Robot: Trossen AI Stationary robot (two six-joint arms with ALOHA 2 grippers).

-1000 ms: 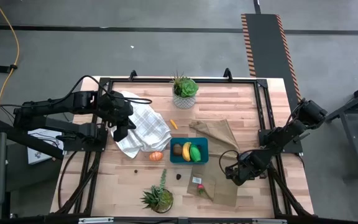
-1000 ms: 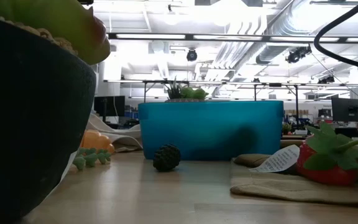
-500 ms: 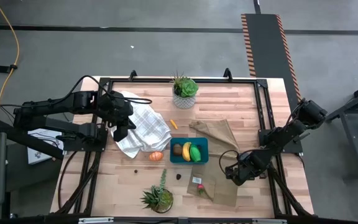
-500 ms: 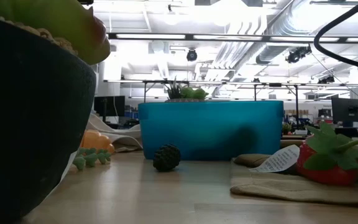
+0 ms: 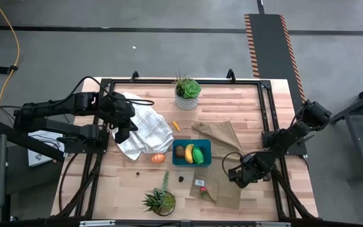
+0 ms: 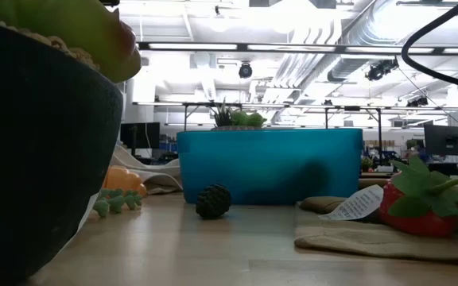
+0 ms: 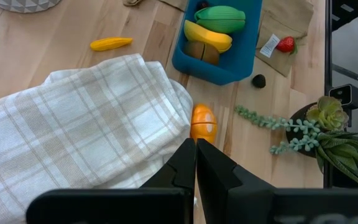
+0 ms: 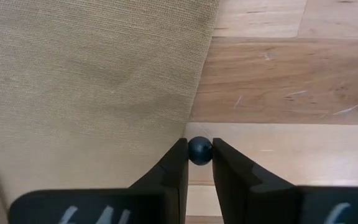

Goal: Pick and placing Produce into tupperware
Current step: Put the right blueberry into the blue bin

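The teal tupperware (image 5: pixel 191 153) sits mid-table and holds a brown round piece, a yellow banana (image 7: pixel 207 35) and a bright green piece (image 7: pixel 220 14). An orange piece (image 5: pixel 159 158) lies on the wood to its left, and a small yellow-orange piece (image 5: pixel 176 125) lies behind it. My right gripper (image 8: pixel 199 163) points down at the right edge of a tan cloth (image 8: pixel 92 81), shut on a small dark blue ball (image 8: pixel 199 150). My left gripper (image 7: pixel 195 149) hangs shut and empty above a white plaid cloth (image 5: pixel 145 131). My right gripper pinches the small dark blue ball by two opposite sides (image 8: pixel 191 151) between its fingertips (image 8: pixel 178 159), only at their free ends. The fingers come from above, pointing steeply down. The ball sits at table level against the tan cloth's edge; I cannot tell whether it is lifted.
A dark berry (image 5: pixel 181 178) lies on bare wood in front of the tupperware, and a strawberry (image 5: pixel 201 189) with a tag lies on the tan cloth. Potted plants stand at the far edge (image 5: pixel 186 92) and the near edge (image 5: pixel 160 200). A black frame rims the table.
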